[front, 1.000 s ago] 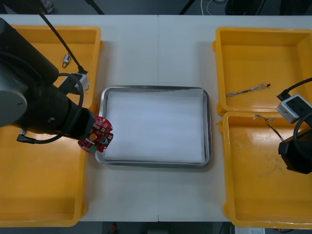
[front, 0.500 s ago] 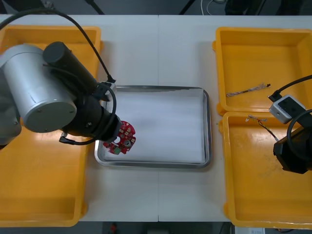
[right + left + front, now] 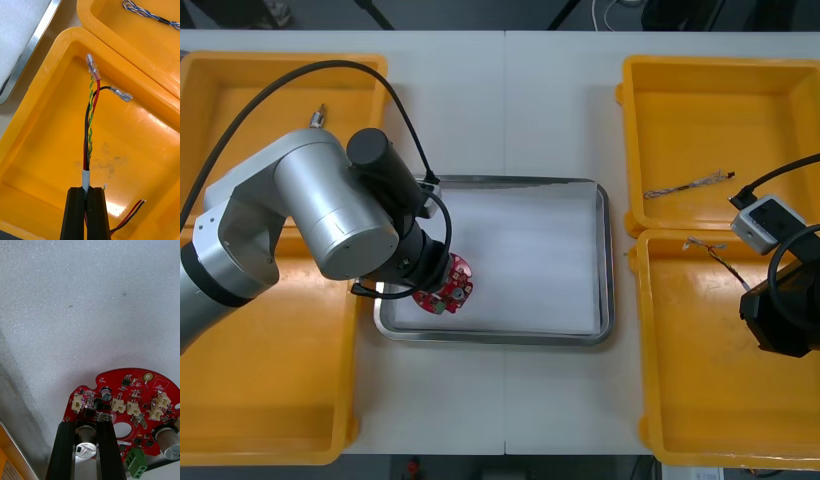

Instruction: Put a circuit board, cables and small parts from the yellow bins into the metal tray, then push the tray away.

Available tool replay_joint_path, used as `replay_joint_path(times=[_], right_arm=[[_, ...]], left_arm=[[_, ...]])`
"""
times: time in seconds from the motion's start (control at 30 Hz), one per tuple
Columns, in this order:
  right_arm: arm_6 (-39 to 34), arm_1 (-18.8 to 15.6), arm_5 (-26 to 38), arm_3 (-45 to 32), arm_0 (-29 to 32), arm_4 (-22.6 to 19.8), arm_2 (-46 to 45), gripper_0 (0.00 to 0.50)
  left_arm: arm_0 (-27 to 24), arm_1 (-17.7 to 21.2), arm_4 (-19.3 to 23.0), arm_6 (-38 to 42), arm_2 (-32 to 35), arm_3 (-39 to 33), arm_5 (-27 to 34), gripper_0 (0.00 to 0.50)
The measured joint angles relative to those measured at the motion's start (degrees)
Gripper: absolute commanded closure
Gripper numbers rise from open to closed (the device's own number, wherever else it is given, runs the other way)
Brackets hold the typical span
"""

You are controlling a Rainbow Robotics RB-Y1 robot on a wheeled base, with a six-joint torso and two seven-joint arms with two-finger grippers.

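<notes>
On the left of the bench (image 3: 505,110), the far left bin (image 3: 240,80) held one small metal part (image 3: 315,119) near its back wall, and the near left bin (image 3: 270,400) lay partly under the left arm. That arm reached over the near left corner of the metal tray (image 3: 605,260). The left gripper (image 3: 87,423) was clamped on a silver cylinder standing on the round red circuit board (image 3: 127,390), one finger on each side of it. The board sat low over the tray's white lining (image 3: 90,296), close to the tray's left rim; whether it touched the lining could not be told. The rest of the lining was bare.

To the right of the tray, the far right bin (image 3: 740,110) held a twisted blue and white cable (image 3: 690,184) lying flat on its floor. The right gripper (image 3: 86,189) hung over the near right bin (image 3: 700,400), closed on a red and yellow cable (image 3: 90,123) at its white sleeve. The cable ran out from the fingertips toward the bin's back corner, where its two metal plugs splayed apart, and its short tail end came out beside the fingers.
</notes>
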Motion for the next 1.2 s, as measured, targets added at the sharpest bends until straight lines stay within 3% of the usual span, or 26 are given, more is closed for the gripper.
replay_joint_path(times=[0.2,0.23,0.27,0.3,0.37,0.4,0.43,0.9,1.1,1.2], right_arm=[[0.0,0.0,0.0,0.0,-0.1,0.0,0.0,0.500],[0.0,0.0,0.0,0.0,-0.1,0.0,0.0,0.500],[0.0,0.0,0.0,0.0,-0.1,0.0,0.0,0.500],[0.0,0.0,0.0,0.0,-0.2,0.0,0.0,0.500],[0.0,0.0,0.0,0.0,-0.4,-0.2,0.0,0.500],[0.0,0.0,0.0,0.0,-0.4,-0.3,0.0,0.500],[0.0,0.0,0.0,0.0,-0.5,-0.5,0.0,0.500],[0.0,0.0,0.0,0.0,-1.6,-2.4,0.0,0.500],[0.0,-0.7,0.0,0.0,-4.8,-7.6,0.2,0.500],[0.0,-1.9,0.0,-0.1,-7.5,-9.1,1.8,0.500]], left_arm=[[0.0,0.0,-1.2,0.0,-1.5,0.3,-0.2,0.496],[0.0,0.0,-1.2,0.0,-1.6,0.3,-0.2,0.446],[0.0,0.0,-1.3,0.0,-1.6,0.3,-0.2,0.331],[0.0,0.0,-1.3,0.0,-1.6,0.3,-0.2,0.272],[0.0,0.0,-1.8,0.0,-1.8,0.3,-0.2,0.108],[0.0,0.0,-2.1,0.0,-2.1,0.3,-0.2,0.071],[0.0,0.0,-2.6,0.0,-2.3,0.3,-0.3,0.000],[0.0,0.0,-3.2,0.0,-3.1,-0.6,-0.4,0.000],[-0.3,0.0,-2.8,0.0,-0.9,-4.8,5.1,0.000],[-0.3,0.0,-0.3,0.0,3.5,-7.9,9.5,0.000]])
